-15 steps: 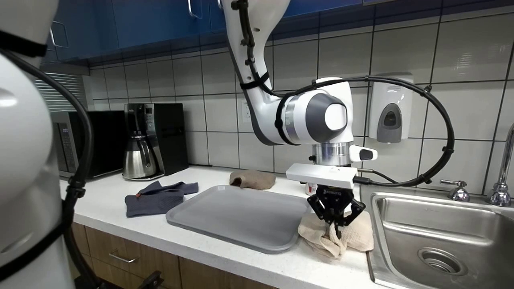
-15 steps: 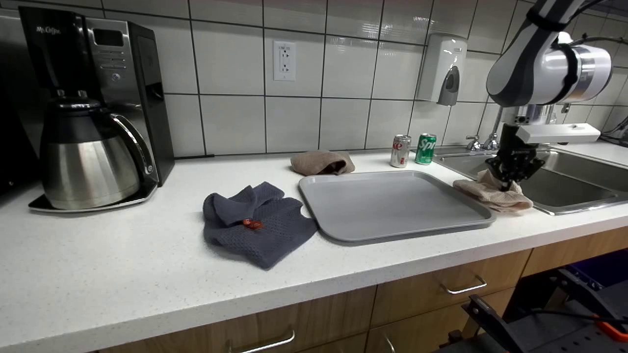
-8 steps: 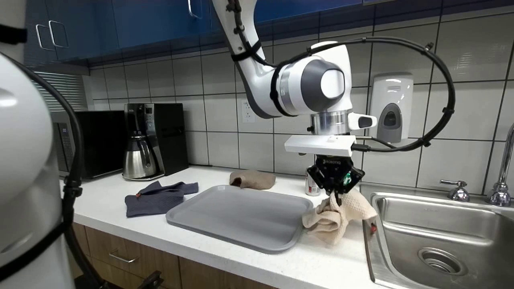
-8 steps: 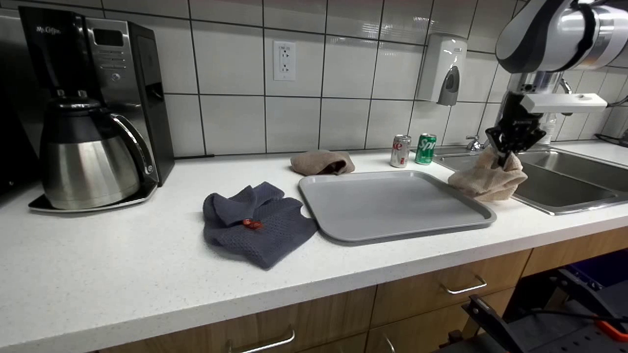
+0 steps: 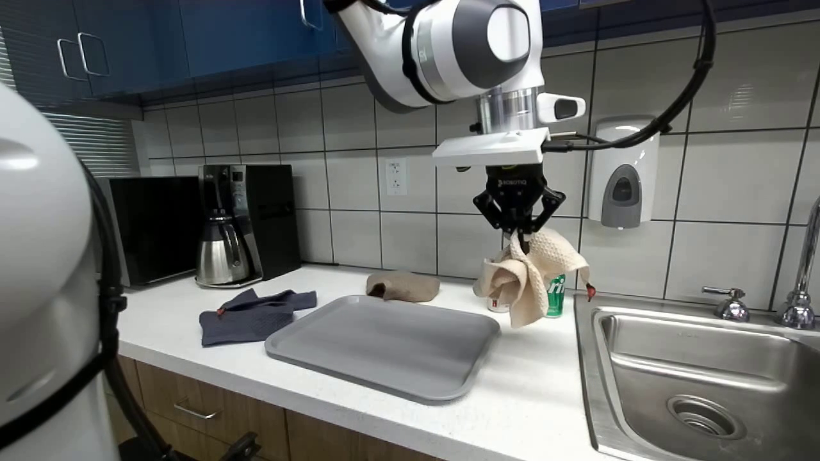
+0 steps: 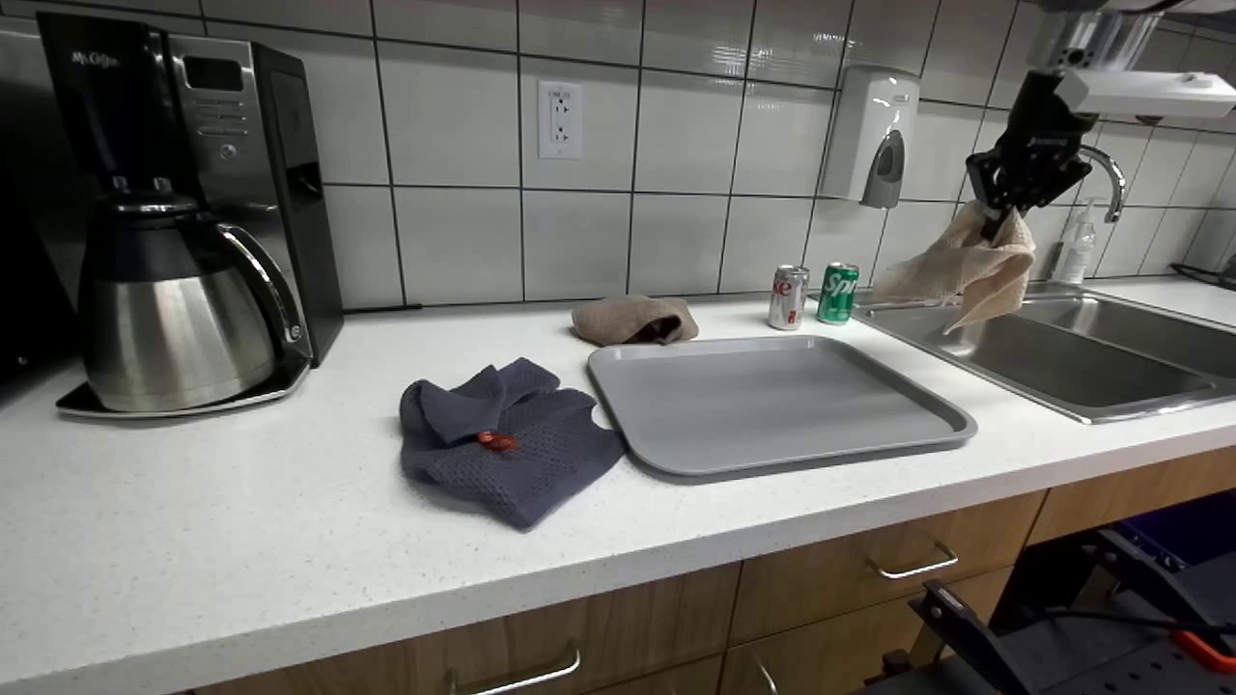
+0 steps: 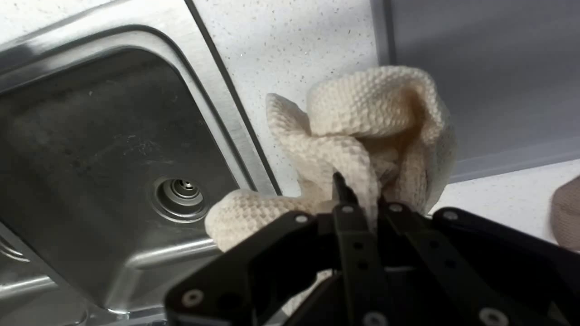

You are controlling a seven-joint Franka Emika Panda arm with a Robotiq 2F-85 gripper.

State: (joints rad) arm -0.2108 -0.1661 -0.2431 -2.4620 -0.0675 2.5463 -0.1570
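Note:
My gripper (image 5: 523,242) is shut on a beige waffle-weave towel (image 5: 522,282), which hangs in loose folds above the counter and clear of it. A red tag (image 5: 590,292) dangles from one corner. In an exterior view the towel (image 6: 966,265) hangs in front of the sink, below the gripper (image 6: 995,227). The wrist view shows a dark fingertip (image 7: 343,188) pressed against the bunched cloth (image 7: 376,108); folds hide much of the other finger. A grey tray (image 6: 772,405) lies flat beside the sink (image 5: 692,365).
A green can (image 6: 837,292) and a silver can (image 6: 788,297) stand near the tiled wall. A brown cloth (image 6: 635,321) lies behind the tray, a dark blue cloth (image 6: 512,454) beside it. A coffee maker (image 5: 250,224), soap dispenser (image 5: 624,173) and faucet (image 5: 801,288) border the counter.
The gripper has risen from the counter and carried the towel up with it. The towel, bunched on the counter a second ago, now hangs free. Tray and other cloths have not moved.

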